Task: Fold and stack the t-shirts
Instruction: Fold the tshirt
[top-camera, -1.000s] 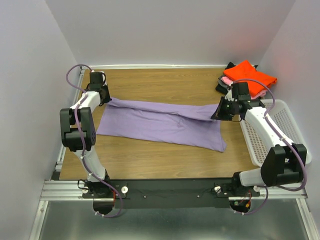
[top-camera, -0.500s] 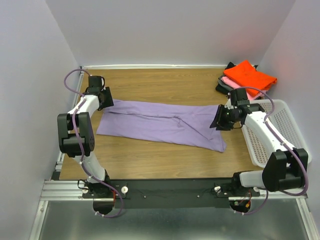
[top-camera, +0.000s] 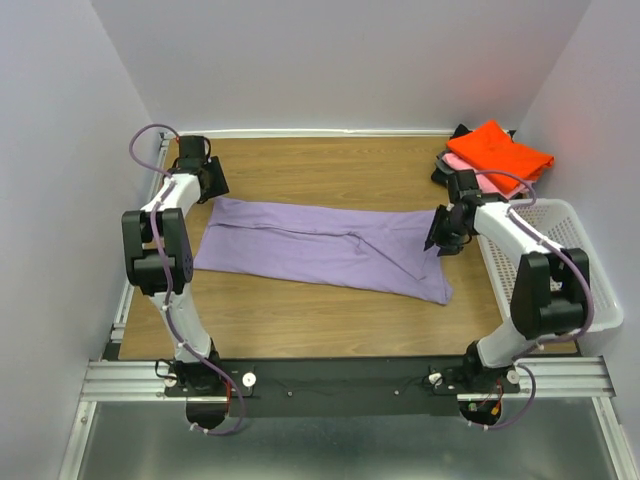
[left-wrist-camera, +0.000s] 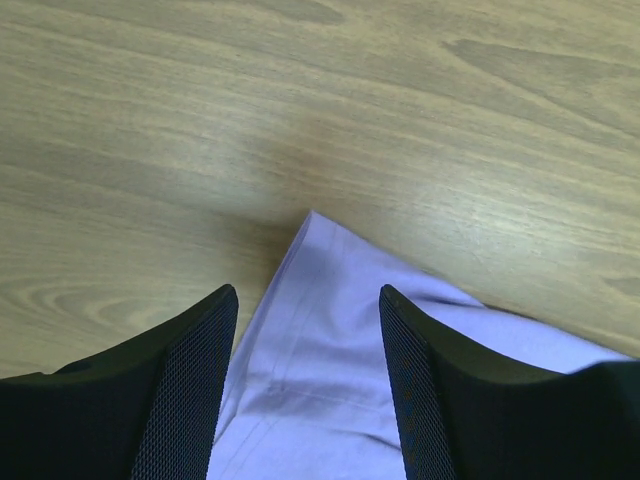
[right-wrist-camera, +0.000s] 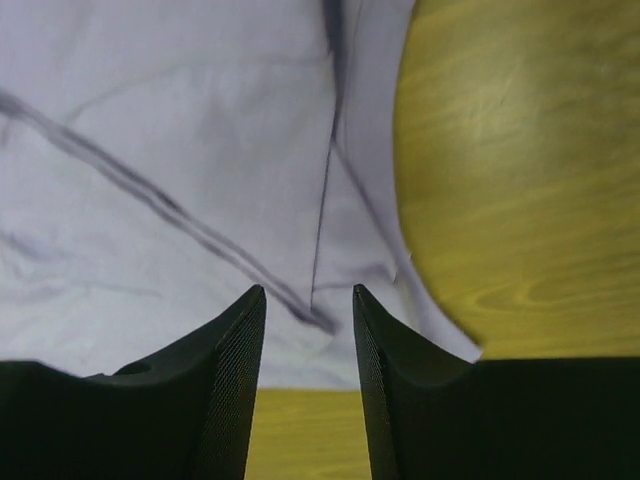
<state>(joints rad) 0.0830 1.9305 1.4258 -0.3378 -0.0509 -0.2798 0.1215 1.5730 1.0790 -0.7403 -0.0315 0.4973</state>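
Just let go at both ends: the large plain lavender-purple cloth t-shirt (top-camera: 320, 248), a second ago pinched and stretched taut along its far edge, now lying slack and flat across the middle of the brown wooden table (top-camera: 330, 165), folded lengthwise into a long band with a diagonal crease near its right end. Drawn back toward the far-left corner, the left black two-finger gripper (top-camera: 205, 180), jaws parted and holding nothing, hanging just above the band's pointed left corner. Over the right end, the right black two-finger gripper (top-camera: 442, 230), jaws likewise apart, only cloth seams showing below the gap. Judged from that: lengthwise fold laid and finished, cross folds not yet made, garment not yet on the pile. Counted: four shirts in all, namely the lavender one on the table and, well apart in the far-right corner, a folded orange-red t-shirt (top-camera: 500, 152) on top of a folded pink t-shirt (top-camera: 462, 164) and a folded dark grey t-shirt (top-camera: 443, 176); one white plastic mesh basket (top-camera: 560, 262) at the right edge; two arms, two grippers.
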